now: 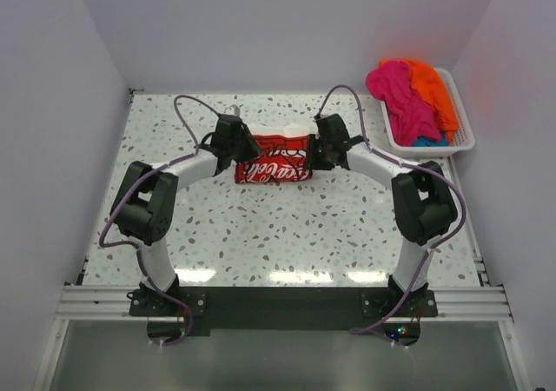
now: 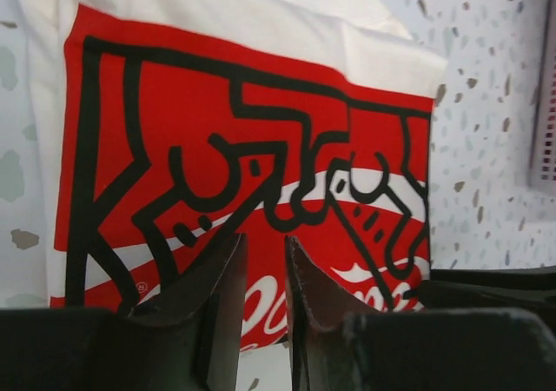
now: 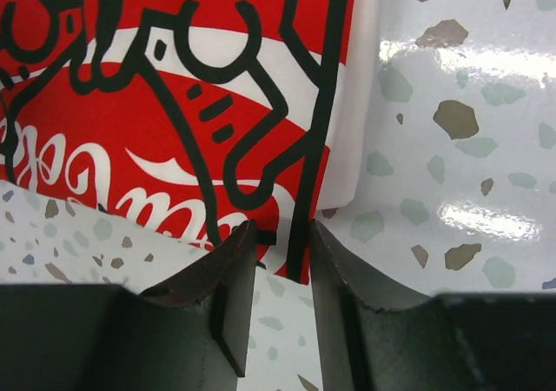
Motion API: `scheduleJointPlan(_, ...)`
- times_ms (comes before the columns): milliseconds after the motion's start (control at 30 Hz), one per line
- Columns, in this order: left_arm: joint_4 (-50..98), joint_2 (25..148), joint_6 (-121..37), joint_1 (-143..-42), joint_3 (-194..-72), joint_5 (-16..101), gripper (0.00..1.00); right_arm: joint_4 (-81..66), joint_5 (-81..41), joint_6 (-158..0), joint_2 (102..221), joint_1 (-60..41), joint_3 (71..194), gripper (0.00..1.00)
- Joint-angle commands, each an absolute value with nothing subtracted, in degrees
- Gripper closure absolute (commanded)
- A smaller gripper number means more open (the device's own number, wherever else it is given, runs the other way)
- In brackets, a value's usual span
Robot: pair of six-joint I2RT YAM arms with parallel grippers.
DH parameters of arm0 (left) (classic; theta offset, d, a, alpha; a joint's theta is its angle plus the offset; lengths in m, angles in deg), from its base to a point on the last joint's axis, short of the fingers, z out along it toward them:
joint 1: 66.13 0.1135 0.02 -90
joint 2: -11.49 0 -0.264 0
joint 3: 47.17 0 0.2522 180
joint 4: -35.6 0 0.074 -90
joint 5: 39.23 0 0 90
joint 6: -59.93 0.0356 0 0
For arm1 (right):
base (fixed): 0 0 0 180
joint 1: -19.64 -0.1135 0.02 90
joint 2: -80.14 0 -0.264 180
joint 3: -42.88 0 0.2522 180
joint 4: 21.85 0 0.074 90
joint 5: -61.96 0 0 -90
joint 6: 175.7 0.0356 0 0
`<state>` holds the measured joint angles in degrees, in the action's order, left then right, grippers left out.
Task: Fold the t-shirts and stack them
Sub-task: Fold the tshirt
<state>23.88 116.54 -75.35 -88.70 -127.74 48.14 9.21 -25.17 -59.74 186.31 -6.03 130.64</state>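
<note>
fingers first: my left gripper [image 2: 263, 240] sits at the left edge of the folded cream-white t-shirt [image 1: 274, 161], and its two black fingers stand only a narrow slit apart. through that slit, in my left wrist view, i see the red print and a stroke of white lettering beneath, so nothing i can see is pinched between them. the tips hang over the shirt's edge. whether they touch the cloth i cannot tell.

the shirt lies flat on the terrazzo table [image 1: 261, 226], about midway across and toward the far half, folded into a compact rectangle. its big red panel, with thick black line drawing and white script, faces up, and a plain cream band runs along the far side. it lies between my two grippers.

my right gripper [image 3: 283, 226] is at the shirt's right edge. its fingers are narrowly parted too. in the gap i see the shirt's corner, a black line of the print, and speckled table below. no cloth is clamped there that i can see.

far right, at the table's far corner, a white slatted basket [image 1: 466, 130] holds a magenta-pink tee [image 1: 395, 96], an orange tee [image 1: 432, 87] beside it, and a bit of teal tee [image 1: 427, 139] at the near end, well apart from the folded shirt.
</note>
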Motion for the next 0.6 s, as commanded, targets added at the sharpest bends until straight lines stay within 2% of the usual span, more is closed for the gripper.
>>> scheduleJointPlan(0,24.6,119.2,-74.0,-88.6,-126.8,50.3,0.72,7.9,-27.9,-60.3,188.3,-6.6,130.8,0.68)
scheduleJointPlan(200,22.2,121.7,-74.8,-88.5,-127.1,52.8,0.72,9.0,-27.9,-60.6,190.3,-6.5,128.3,0.82)
scheduleJointPlan(233,22.0,121.9,-74.7,-88.5,-127.2,53.1,0.72,9.8,-28.1,-60.6,190.4,-6.5,127.7,0.87)
scheduleJointPlan(267,21.9,122.0,-74.7,-88.5,-127.4,53.1,0.72,10.0,-29.0,-60.7,190.4,-6.5,127.4,0.87)
scheduleJointPlan(433,18.9,121.9,-74.6,-88.5,-128.2,53.6,0.72,11.7,-30.0,-60.8,190.3,-6.4,127.6,0.87)
scheduleJointPlan(533,20.9,119.7,-73.4,-88.5,-127.6,52.4,0.68,12.0,-29.6,-60.8,189.0,-6.5,128.3,0.76)
scheduleJointPlan(567,21.0,117.9,-72.8,-88.4,-127.3,51.7,0.6,12.4,-29.8,-60.7,188.3,-6.4,128.6,0.72)
